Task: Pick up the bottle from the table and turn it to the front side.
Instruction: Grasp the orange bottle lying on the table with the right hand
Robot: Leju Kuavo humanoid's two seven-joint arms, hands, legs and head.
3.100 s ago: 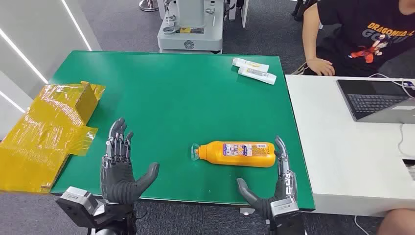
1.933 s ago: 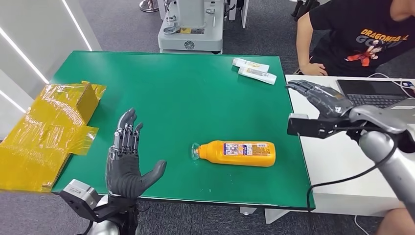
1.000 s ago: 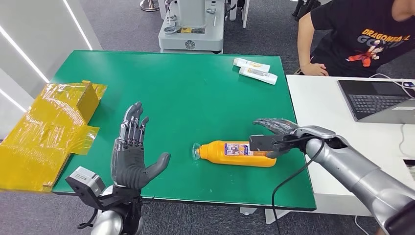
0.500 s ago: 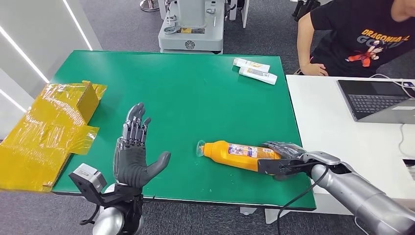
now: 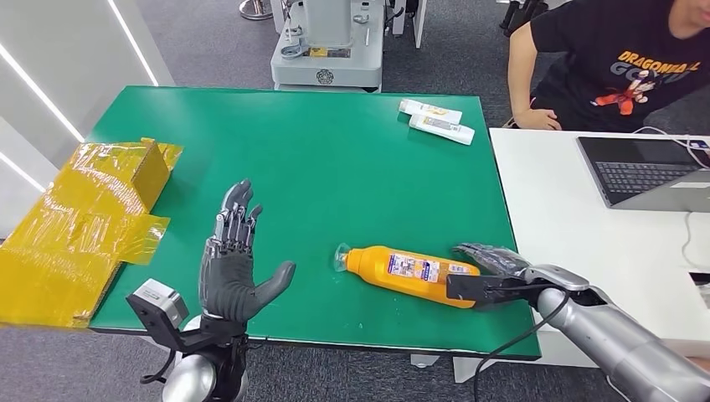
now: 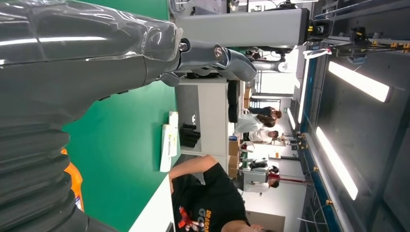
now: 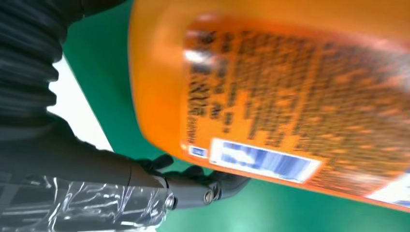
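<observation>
An orange bottle (image 5: pixel 409 272) with a printed label lies on its side on the green table (image 5: pixel 318 167), clear cap pointing left, slightly angled. My right hand (image 5: pixel 490 276) rests open against its base end near the table's front right. In the right wrist view the bottle's small-print label (image 7: pixel 290 106) sits close against the palm, with dark fingers (image 7: pixel 203 186) straight beside its edge. My left hand (image 5: pixel 234 264) is raised over the front left of the table, fingers spread, holding nothing. In the left wrist view its thumb (image 6: pixel 217 53) sticks out over the green top.
Two white tubes (image 5: pixel 435 121) lie at the table's far right. Crumpled yellow wrapping (image 5: pixel 79 226) covers the left edge. A white desk (image 5: pixel 578 251) with a laptop (image 5: pixel 649 172) adjoins on the right, where a person in a black shirt (image 5: pixel 624 63) sits.
My right hand swung in from the right, came down on the bottle's base and stayed open against it. The bottle has turned slightly and slid toward the front edge. The left hand rose a little.
</observation>
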